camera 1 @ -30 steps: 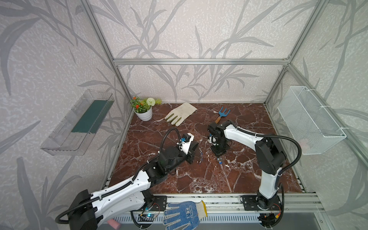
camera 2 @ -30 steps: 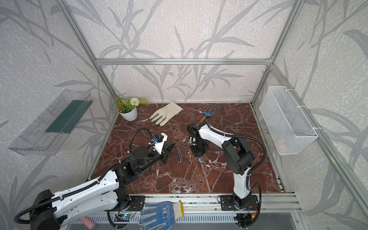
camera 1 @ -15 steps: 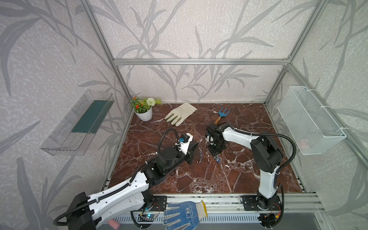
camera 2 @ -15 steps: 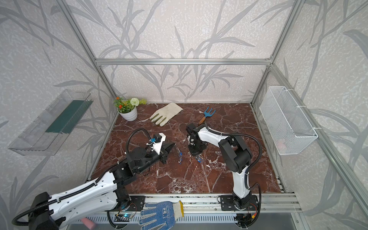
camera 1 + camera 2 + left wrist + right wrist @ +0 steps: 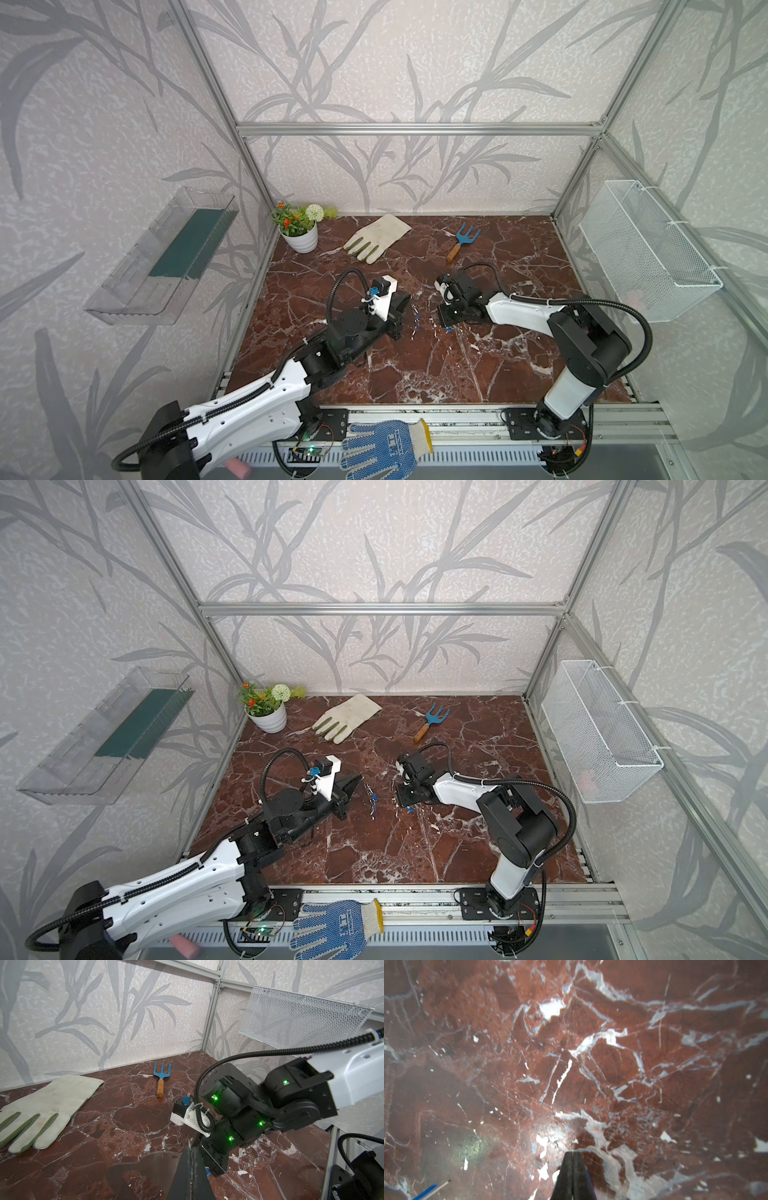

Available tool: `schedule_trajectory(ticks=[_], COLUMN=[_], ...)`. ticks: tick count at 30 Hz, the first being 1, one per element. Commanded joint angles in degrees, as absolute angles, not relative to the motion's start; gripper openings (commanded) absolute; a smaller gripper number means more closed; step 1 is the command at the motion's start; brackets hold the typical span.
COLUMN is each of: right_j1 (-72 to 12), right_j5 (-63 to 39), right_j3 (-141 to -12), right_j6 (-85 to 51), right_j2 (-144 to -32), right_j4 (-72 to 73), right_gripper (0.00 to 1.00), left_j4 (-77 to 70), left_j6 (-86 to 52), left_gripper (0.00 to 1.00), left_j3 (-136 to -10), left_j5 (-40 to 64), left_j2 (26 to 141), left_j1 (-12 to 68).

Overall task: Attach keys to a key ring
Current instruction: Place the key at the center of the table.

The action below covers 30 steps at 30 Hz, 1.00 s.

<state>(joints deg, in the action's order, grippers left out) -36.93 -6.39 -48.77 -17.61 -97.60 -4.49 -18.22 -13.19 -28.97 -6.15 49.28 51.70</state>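
Note:
My left gripper (image 5: 192,1154) is shut on the key ring (image 5: 149,1167). In both top views the left gripper (image 5: 404,302) is held low over the table's middle. Two small blue keys (image 5: 416,323) show just past its tip. My right gripper (image 5: 445,322) points down at the marble, jaws shut, with another blue key (image 5: 448,329) lying at its tip. The right wrist view shows the shut fingers (image 5: 569,1176) with a blue sliver beside them, and a blue key (image 5: 425,1191) off to the side.
A pale work glove (image 5: 376,239), a blue hand fork (image 5: 463,241) and a flower pot (image 5: 301,235) lie along the back. A wire basket (image 5: 648,253) hangs on the right wall and a clear shelf (image 5: 166,257) on the left. A blue knit glove (image 5: 382,451) rests on the front rail.
The right arm has shifted slightly over the loose blue key. The left gripper has stayed almost in place. Both grippers have stayed shut.

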Motion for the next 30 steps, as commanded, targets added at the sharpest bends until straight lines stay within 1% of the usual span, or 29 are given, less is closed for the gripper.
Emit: schedule_trajectory(ticks=[1, 5, 8, 9, 11, 13, 16, 21, 23, 26, 30], right_j1=[-37.51, -37.62, -37.75, -37.71, -37.73, -37.71, -37.75, -37.73, -37.61, -37.58, -37.62], right_j5=[-2.07, -2.45, -3.11, -3.37, -3.70, -3.86, -4.04, -2.97, -2.87, -4.83, -7.84], right_j3=[-43.31, -38.78, -37.78, -37.58, -37.34, -37.46, -38.11, -38.68, -40.24, -45.29, -55.47], right_j6=[-17.87, -17.71, -17.75, -17.75, -17.93, -18.02, -17.72, -17.47, -17.53, -16.17, -12.90], right_j2=[-98.10, -96.30, -95.69, -95.17, -93.81, -91.96, -89.02, -84.39, -83.60, -84.36, -89.12], right_j4=[4.08, 11.19, 12.23, 12.50, 12.53, 11.69, 9.51, 7.29, 3.73, -5.54, -21.72], right_gripper=[0.00, 0.00, 0.00, 0.03, 0.13, 0.19, 0.25, 0.28, 0.31, 0.32, 0.32], left_j4=[-20.34, -20.37, -18.68, -17.98, -16.86, -16.38, -15.49, -16.07, -16.64, -17.25, -17.49], left_j6=[-15.67, -17.42, -18.01, -18.15, -18.27, -18.45, -18.72, -18.64, -18.31, -17.50, -15.79], left_gripper=[0.00, 0.00, 0.00, 0.00, 0.00, 0.00, 0.00, 0.00, 0.00, 0.00, 0.00], left_j3=[-28.88, -28.13, -28.17, -28.21, -28.08, -27.66, -27.30, -25.88, -25.04, -23.81, -22.41], left_j5=[-8.44, -8.84, -8.62, -8.62, -8.74, -8.81, -8.37, -7.05, -6.53, -6.24, -6.03], left_j2=[47.53, 45.96, 44.44, 43.87, 42.80, 41.87, 40.83, 39.86, 39.72, 39.67, 38.71], left_j1=[51.86, 51.86, 51.86, 51.86, 51.86, 51.86, 51.86, 51.90, 51.86, 51.86, 51.86])
